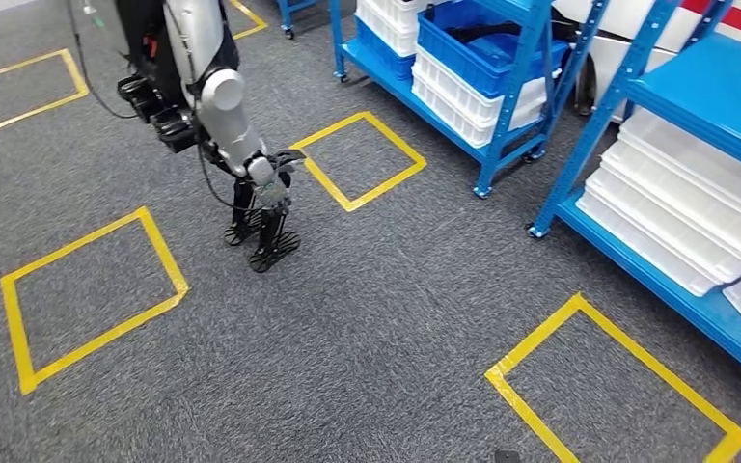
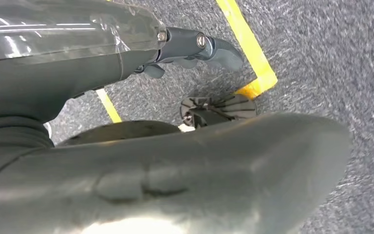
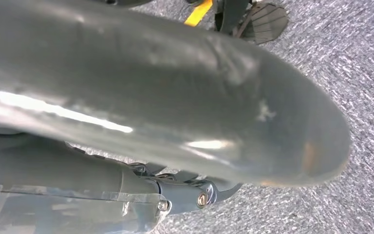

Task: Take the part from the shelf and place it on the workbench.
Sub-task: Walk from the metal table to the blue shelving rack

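Head view showed the blue metal shelf rack (image 1: 502, 116), with its blue plastic bin (image 1: 482, 48) and white plastic trays (image 1: 675, 212), well apart from the fingers across grey carpet (image 1: 367, 318). The part itself could not be picked out there, nor its long axis. The left hand (image 2: 195, 43) and right hand (image 3: 195, 195) hung floorward, their fingers spread open. Neither seemed nearer, so walking closer probably came first.

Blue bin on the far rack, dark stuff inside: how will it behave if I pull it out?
The blue bin looks like rigid plastic, so it should hold its shape. Dark contents may add weight and shift. It seems to rest on stacked white trays, so pulling could drag them along.
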Robot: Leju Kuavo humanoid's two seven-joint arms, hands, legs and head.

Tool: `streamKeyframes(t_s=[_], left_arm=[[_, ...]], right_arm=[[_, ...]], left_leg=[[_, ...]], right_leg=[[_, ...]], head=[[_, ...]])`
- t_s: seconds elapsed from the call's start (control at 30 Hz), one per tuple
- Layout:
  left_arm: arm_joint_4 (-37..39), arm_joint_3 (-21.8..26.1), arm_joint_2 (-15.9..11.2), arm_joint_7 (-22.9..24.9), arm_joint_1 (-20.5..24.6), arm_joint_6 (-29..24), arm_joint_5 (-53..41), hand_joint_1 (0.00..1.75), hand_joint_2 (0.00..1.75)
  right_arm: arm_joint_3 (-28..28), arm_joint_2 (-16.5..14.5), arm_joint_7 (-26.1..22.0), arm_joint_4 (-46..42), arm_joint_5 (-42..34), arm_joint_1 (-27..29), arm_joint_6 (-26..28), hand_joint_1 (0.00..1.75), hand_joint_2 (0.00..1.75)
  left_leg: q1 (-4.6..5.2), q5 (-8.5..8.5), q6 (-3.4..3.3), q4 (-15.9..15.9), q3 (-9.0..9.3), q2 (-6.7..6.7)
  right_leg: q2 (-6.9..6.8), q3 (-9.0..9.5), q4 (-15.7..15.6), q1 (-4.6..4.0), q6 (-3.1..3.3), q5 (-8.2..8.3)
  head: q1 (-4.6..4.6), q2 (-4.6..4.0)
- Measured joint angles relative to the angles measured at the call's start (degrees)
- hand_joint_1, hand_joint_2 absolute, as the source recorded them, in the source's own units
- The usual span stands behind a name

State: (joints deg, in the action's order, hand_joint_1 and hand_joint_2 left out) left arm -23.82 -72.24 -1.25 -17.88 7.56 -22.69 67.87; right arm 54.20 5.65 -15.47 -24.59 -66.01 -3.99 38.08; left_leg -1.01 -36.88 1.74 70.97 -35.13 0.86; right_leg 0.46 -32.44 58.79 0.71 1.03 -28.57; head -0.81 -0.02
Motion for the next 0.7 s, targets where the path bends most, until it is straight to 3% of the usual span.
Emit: streamKeyframes(t_s=[0.03,0.07,0.1,0.2,0.27,0.33,0.4,0.43,0.47,0.53,0.57,0.6,0.7], left_arm=[[0.0,-0.01,0.0,0.0,-0.11,0.0,0.0,0.0,0.0],[0.0,-0.01,0.0,0.0,-0.19,0.0,0.0,0.0,0.0],[0.0,-0.01,0.0,0.0,-0.23,0.0,0.0,0.0,0.0],[0.0,0.01,-0.02,0.0,-0.25,0.0,0.0,0.0,0.0],[0.0,0.01,-0.05,0.0,-0.21,-0.05,0.01,0.0,0.0],[-0.01,-0.01,-0.04,0.01,-0.12,-0.11,0.01,0.0,0.0],[-0.02,-0.01,-0.01,0.01,-0.05,-0.15,0.0,0.0,0.0],[-0.02,-0.01,0.0,0.0,-0.03,-0.16,0.0,0.0,0.0],[-0.02,0.0,0.0,0.0,-0.05,-0.18,0.0,0.0,0.0],[-0.02,0.01,0.0,0.0,-0.17,-0.2,0.0,0.0,0.0],[-0.02,0.01,0.0,0.0,-0.22,-0.2,0.0,0.0,0.0],[-0.02,0.01,0.01,0.0,-0.23,-0.2,0.0,0.0,0.0],[-0.02,0.01,0.01,0.01,-0.19,-0.2,0.0,0.0,0.0]], right_arm=[[0.02,-0.01,0.0,0.0,-0.01,0.01,0.0,0.0,0.0],[0.03,-0.01,0.0,0.0,-0.01,0.03,0.0,0.0,0.0],[0.04,-0.01,0.0,0.0,-0.01,0.05,0.0,0.0,0.0],[0.07,-0.05,0.01,0.0,0.0,-0.03,0.0,0.0,0.0],[0.12,-0.11,0.04,0.0,-0.03,-0.03,0.0,0.0,0.0],[0.22,-0.13,0.08,0.0,-0.08,0.05,0.02,0.0,0.0],[0.33,-0.12,0.08,0.0,-0.1,0.1,0.06,0.0,0.0],[0.37,-0.11,0.08,0.0,-0.11,0.04,0.07,0.0,0.0],[0.4,-0.12,0.08,0.0,-0.12,-0.02,0.07,0.0,0.0],[0.45,-0.11,0.09,0.0,-0.14,-0.07,0.07,0.0,0.0],[0.46,-0.1,0.09,0.0,-0.16,0.01,0.07,0.0,0.0],[0.48,-0.08,0.09,0.0,-0.17,0.1,0.07,0.0,0.0],[0.52,-0.06,0.09,0.0,-0.2,0.11,0.07,0.0,0.0]], left_leg=[[0.05,-0.81,-0.08,2.94,-1.51,-0.17],[0.14,-0.52,-0.28,4.06,-2.23,-0.29],[0.28,0.97,-0.61,2.77,-1.87,-0.43],[0.77,6.91,-1.93,-8.33,2.44,-2.48],[1.03,7.85,-2.3,-11.95,3.71,-3.59],[1.02,8.05,-2.52,-12.62,3.91,-3.04],[0.71,8.59,-3.05,-13.61,4.26,-2.12],[0.53,8.83,-3.29,-14.05,4.4,-1.57],[0.57,8.9,-3.45,-14.2,4.47,-1.04],[0.58,8.82,-3.56,-14.19,4.46,0.05],[0.53,8.73,-3.52,-14.13,4.48,0.54],[0.44,8.6,-3.39,-14.01,4.51,0.97],[0.29,7.82,-2.46,-13.13,4.61,2.01]], right_leg=[[0.44,0.03,0.01,-0.14,0.08,-0.02],[0.95,0.09,0.02,-0.26,0.13,-0.03],[1.49,0.19,0.03,-0.35,0.14,-0.04],[3.02,0.41,0.1,-0.48,0.02,-0.13],[3.77,0.23,0.13,-0.4,-0.4,-0.16],[4.46,0.15,-0.03,-0.28,-1.07,-0.04],[3.49,-0.38,1.24,-0.35,-1.6,-1.07],[2.51,-1.32,3.33,-0.39,-1.81,-2.46],[1.38,-2.8,6.5,-0.32,-2.0,-4.3],[0.41,-6.02,13.28,-0.05,-2.52,-7.16],[0.22,-6.72,14.8,0.11,-2.77,-7.24],[0.04,-6.4,14.14,0.28,-3.0,-6.23],[-1.94,-1.44,3.79,0.58,-3.34,-1.13]], head=[[0.19,0.0],[0.32,0.0],[0.43,0.0],[0.62,0.0],[0.69,0.0],[0.72,0.0],[0.47,0.0],[0.16,0.0],[-0.16,0.0],[-0.62,0.0],[-0.74,0.0],[-0.88,0.0],[-1.61,0.0]])
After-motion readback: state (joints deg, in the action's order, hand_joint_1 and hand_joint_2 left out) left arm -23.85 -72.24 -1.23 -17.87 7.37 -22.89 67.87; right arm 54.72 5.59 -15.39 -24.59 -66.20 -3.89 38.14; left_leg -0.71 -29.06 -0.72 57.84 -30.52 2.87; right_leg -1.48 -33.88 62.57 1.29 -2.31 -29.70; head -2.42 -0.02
